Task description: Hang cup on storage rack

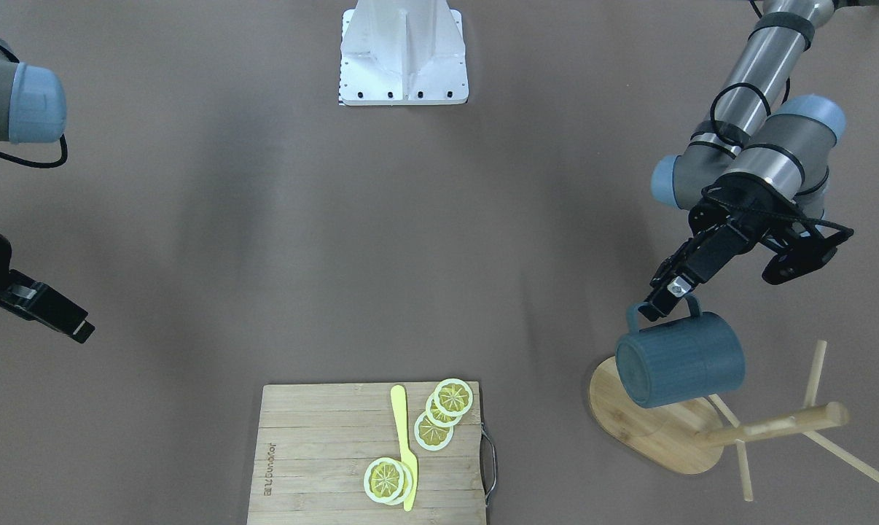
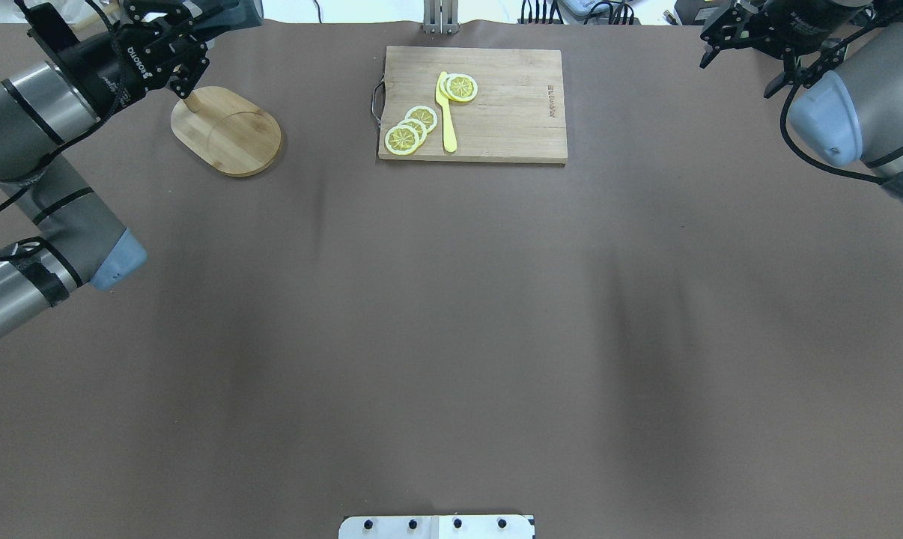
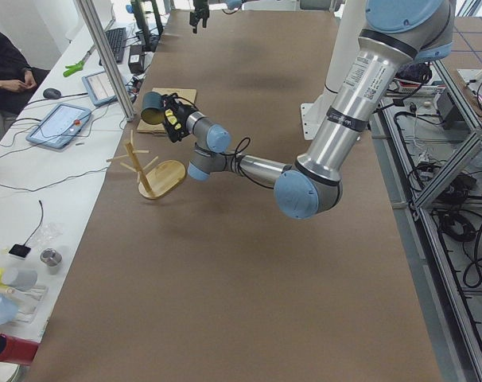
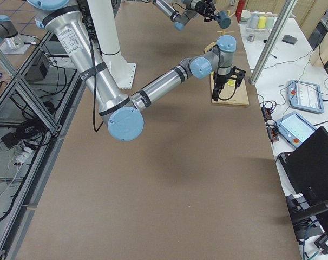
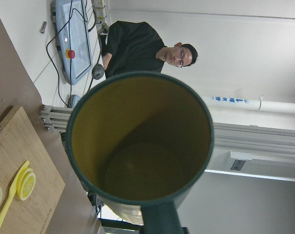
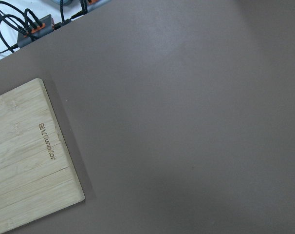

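The slate-blue cup (image 1: 680,361) hangs on its side in the air over the oval base of the bamboo storage rack (image 1: 651,426). My left gripper (image 1: 664,297) is shut on the cup's loop handle. The rack's post (image 1: 775,425) and thin pegs stick out just beside the cup, and I see no peg through the handle. In the left wrist view the cup's yellow inside (image 5: 142,146) fills the middle of the frame. The "HOME" lettering is hidden. My right gripper (image 2: 737,73) is open and empty at the table's far right, away from both.
A slatted bamboo cutting board (image 1: 323,452) with a metal handle lies at the far edge from the robot. It holds lemon slices (image 1: 450,399) and a yellow knife (image 1: 404,445). Its corner shows in the right wrist view (image 6: 26,161). The robot's white base plate (image 1: 403,58) stands at the near edge.
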